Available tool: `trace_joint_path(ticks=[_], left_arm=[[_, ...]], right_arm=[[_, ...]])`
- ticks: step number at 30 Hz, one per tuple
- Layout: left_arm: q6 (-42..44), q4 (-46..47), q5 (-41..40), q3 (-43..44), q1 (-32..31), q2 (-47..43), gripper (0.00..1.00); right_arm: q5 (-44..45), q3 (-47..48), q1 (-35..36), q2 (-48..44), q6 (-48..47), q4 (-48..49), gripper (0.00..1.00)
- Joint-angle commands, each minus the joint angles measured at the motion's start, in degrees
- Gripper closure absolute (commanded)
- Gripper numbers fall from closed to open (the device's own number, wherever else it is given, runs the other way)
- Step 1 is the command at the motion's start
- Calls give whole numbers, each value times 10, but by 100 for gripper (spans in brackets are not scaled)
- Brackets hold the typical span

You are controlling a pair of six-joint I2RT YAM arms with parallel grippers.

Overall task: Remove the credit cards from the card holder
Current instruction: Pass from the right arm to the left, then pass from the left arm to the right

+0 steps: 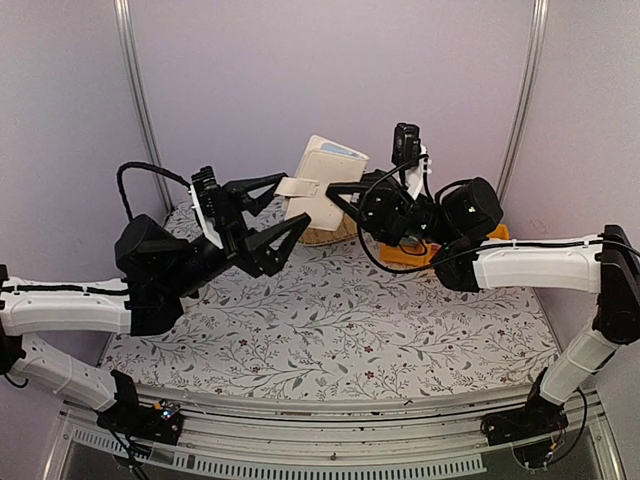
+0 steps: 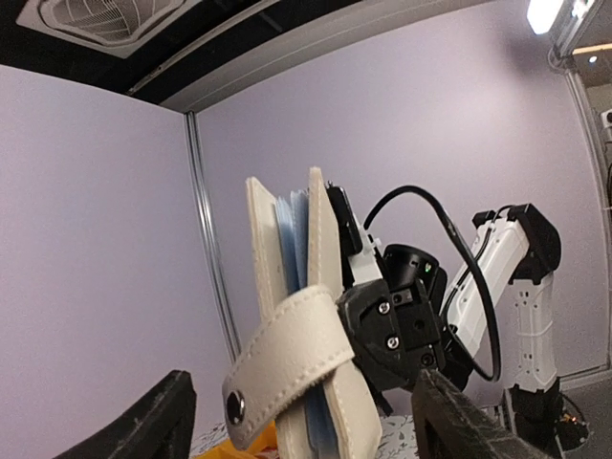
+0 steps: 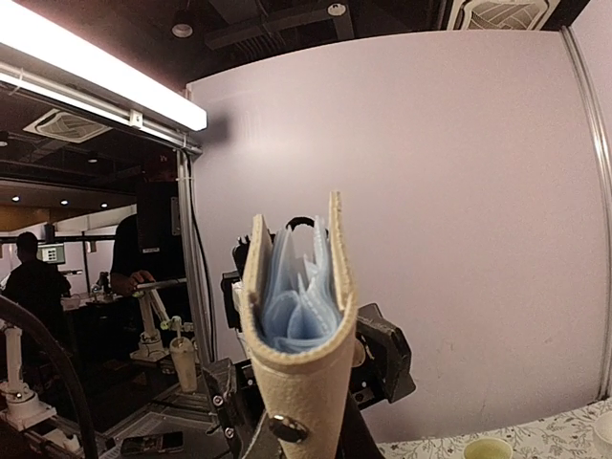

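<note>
The beige card holder [image 1: 322, 182] hangs upright in the air at the back of the table, with my right gripper [image 1: 341, 193] shut on its lower edge. In the right wrist view the card holder [image 3: 298, 335] rises from my right gripper [image 3: 304, 446], its covers slightly apart. Pale blue sleeves [image 3: 298, 287] fill the gap, and I cannot tell the credit cards from them. Its snap strap [image 2: 287, 359] hangs loose toward my left gripper [image 2: 304, 384]. My left gripper [image 1: 294, 200] stands open, one finger on either side of the strap and touching nothing.
A floral cloth [image 1: 330, 330] covers the table. A woven mat [image 1: 322, 238] lies at the back under the holder. An orange object [image 1: 425, 258] sits below my right wrist. A small yellow-green cup [image 3: 488, 448] stands low at the right.
</note>
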Motion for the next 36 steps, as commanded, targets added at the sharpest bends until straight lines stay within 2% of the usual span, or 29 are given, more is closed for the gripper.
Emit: trace_joint_path(ticks=[1, 3, 4, 15, 17, 21, 23, 24, 28, 29, 31, 32, 33, 36], left_arm=[[-1, 8, 54, 39, -4, 17, 33], [-3, -18, 56, 50, -3, 21, 53], [-2, -25, 55, 52, -3, 21, 58], [-14, -41, 66, 57, -3, 28, 59], [-16, -41, 66, 57, -3, 30, 69], [-16, -37, 50, 55, -3, 25, 100], [-13, -35, 39, 51, -2, 18, 100], [-10, -37, 34, 49, -3, 13, 100], [12, -88, -15, 39, -3, -19, 100], [27, -126, -27, 37, -2, -32, 100], [71, -191, -63, 33, -2, -58, 100], [95, -220, -84, 31, -2, -72, 100], [118, -248, -104, 28, -2, -85, 100], [193, -316, -164, 25, -4, -108, 100]], right_arm=[[-28, 31, 7, 13, 30, 51, 99], [-28, 30, 7, 15, 34, 55, 99], [-29, 30, 7, 15, 34, 56, 99], [-47, 43, 8, 21, 35, 55, 99], [-49, 41, 8, 18, 31, 52, 99], [-50, 42, 8, 11, 14, 20, 99], [-53, 42, 8, 5, -2, -7, 98], [-57, 41, 8, 1, -13, -20, 92], [-108, 29, -4, -45, -97, -131, 38], [-127, 27, -14, -66, -146, -186, 23], [-114, 32, -37, -128, -253, -362, 4], [-61, 38, -39, -153, -370, -465, 0], [-8, 42, -39, -176, -441, -575, 1], [144, 56, -39, -203, -622, -717, 1]])
